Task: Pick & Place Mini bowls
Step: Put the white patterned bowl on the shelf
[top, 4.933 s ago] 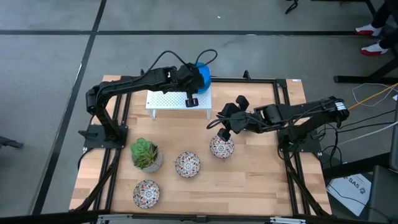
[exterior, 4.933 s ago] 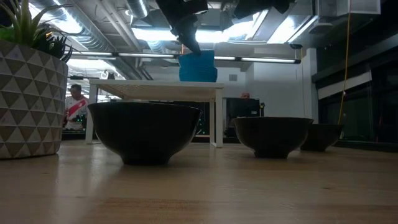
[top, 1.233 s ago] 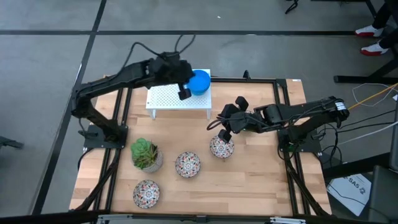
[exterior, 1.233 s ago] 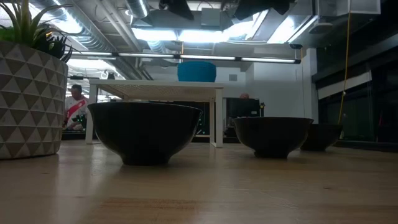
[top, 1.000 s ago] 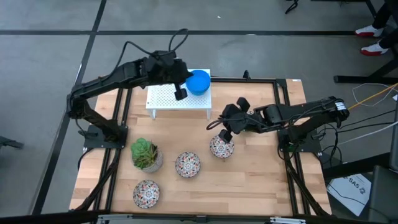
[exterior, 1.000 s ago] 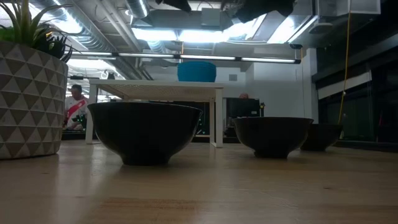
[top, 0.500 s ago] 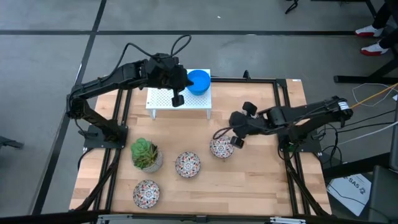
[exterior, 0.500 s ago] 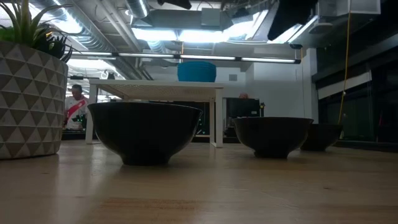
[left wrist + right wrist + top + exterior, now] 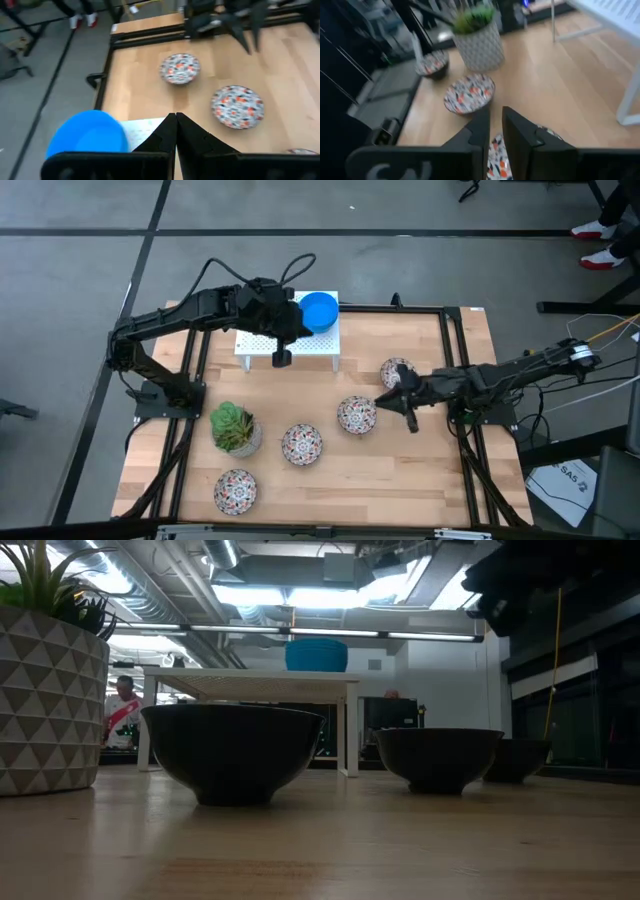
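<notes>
A plain blue mini bowl (image 9: 320,310) rests on its base on the far right corner of a white perforated stand (image 9: 262,338). Several white mini bowls with red-and-dark speckles sit on the wooden table (image 9: 356,415) (image 9: 397,372) (image 9: 301,444) (image 9: 236,490). My left gripper (image 9: 281,357) hangs shut and empty over the stand's near edge, left of the blue bowl (image 9: 87,137). My right gripper (image 9: 395,408) hovers at the table's right, just right of one speckled bowl (image 9: 469,93). Its fingers (image 9: 481,127) stand a narrow gap apart with nothing between them.
A green succulent in a patterned pot (image 9: 234,428) stands at the table's left, near the speckled bowls. Black frame rails (image 9: 455,360) run along the table's sides. Bare wood lies in the middle and at the near right. A person (image 9: 120,710) shows far behind the table.
My left gripper has swung from beside the blue bowl toward the table's near edge, over the white stand, rising and tipping up, having opened and shut again. My right gripper has dropped and drawn back toward the table's right edge, uncovering the far right speckled bowl. The blue bowl has been set down on the stand; no speckled bowl has moved.
</notes>
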`<state>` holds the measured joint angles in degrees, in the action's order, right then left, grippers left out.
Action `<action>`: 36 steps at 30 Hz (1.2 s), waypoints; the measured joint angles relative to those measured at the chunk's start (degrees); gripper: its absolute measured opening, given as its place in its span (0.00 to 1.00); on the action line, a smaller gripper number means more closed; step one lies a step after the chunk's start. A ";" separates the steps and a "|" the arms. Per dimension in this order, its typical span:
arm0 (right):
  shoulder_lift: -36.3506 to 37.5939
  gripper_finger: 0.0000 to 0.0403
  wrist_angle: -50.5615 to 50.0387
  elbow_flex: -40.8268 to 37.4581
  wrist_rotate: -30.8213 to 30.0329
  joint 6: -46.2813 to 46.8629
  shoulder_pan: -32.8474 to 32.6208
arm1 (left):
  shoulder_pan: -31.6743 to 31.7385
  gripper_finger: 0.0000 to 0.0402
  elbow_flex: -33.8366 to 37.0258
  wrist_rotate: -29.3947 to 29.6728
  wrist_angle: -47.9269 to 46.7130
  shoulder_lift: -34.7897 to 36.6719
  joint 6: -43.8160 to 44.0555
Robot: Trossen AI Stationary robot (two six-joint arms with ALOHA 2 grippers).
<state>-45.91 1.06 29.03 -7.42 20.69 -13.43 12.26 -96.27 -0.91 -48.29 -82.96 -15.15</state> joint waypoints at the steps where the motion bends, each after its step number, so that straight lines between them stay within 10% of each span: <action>1: 1.86 0.13 2.49 -2.07 0.12 -0.16 0.00 | -0.29 0.01 0.00 -0.60 -0.35 0.00 0.00; 23: 33.24 0.13 16.72 -28.02 -0.09 -4.50 0.20 | -2.48 0.01 0.00 -0.61 -3.40 -0.02 1.06; 36: 45.61 0.13 1.22 -28.65 -0.54 -7.65 3.08 | -2.48 0.02 0.00 -0.61 -3.40 -0.02 2.10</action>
<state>-0.30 2.28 0.38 -7.96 13.04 -10.35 9.78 -96.27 -1.52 -51.68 -82.98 -13.05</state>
